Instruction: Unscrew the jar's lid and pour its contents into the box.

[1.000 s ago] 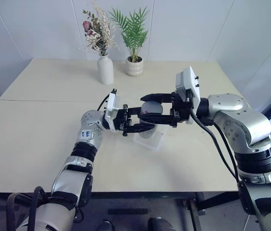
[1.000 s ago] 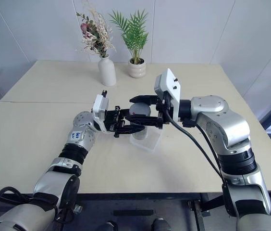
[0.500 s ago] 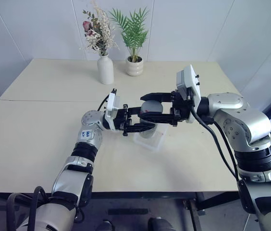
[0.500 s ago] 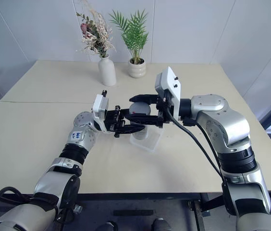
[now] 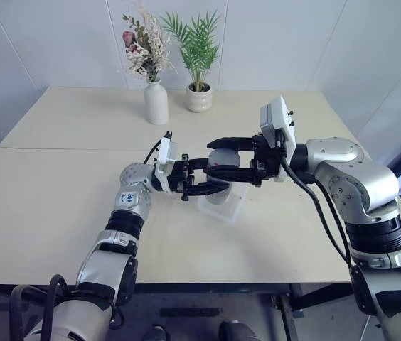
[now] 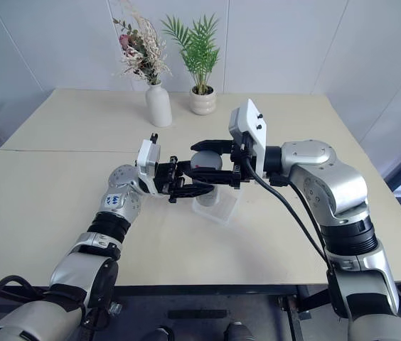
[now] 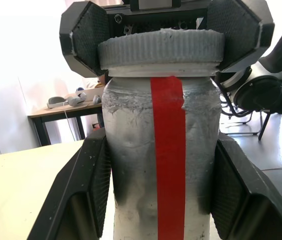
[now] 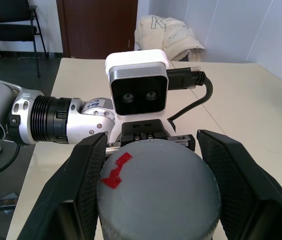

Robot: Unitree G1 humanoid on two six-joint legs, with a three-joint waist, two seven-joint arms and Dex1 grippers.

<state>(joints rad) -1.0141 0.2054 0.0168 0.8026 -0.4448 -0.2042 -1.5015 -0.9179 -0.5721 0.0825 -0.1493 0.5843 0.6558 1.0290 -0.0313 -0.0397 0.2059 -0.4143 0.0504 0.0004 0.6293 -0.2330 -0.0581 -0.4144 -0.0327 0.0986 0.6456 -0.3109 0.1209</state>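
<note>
Jar clamped in left jaws, lid (red mark seen from right wrist) in right jaws above box.

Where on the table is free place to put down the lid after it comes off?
Bare table lies left of the left gripper, and between the box and the near edge. Crowded: mid-table around the jar, and the far edge by the vase and plant pot.

A pale beige worktop stands against plain white panelled walls. At its far edge, a white vase of dried flowers stands just beside a white ribbed pot holding a green palm-like plant. Beyond it are a dark wooden door and a black chair.
</note>
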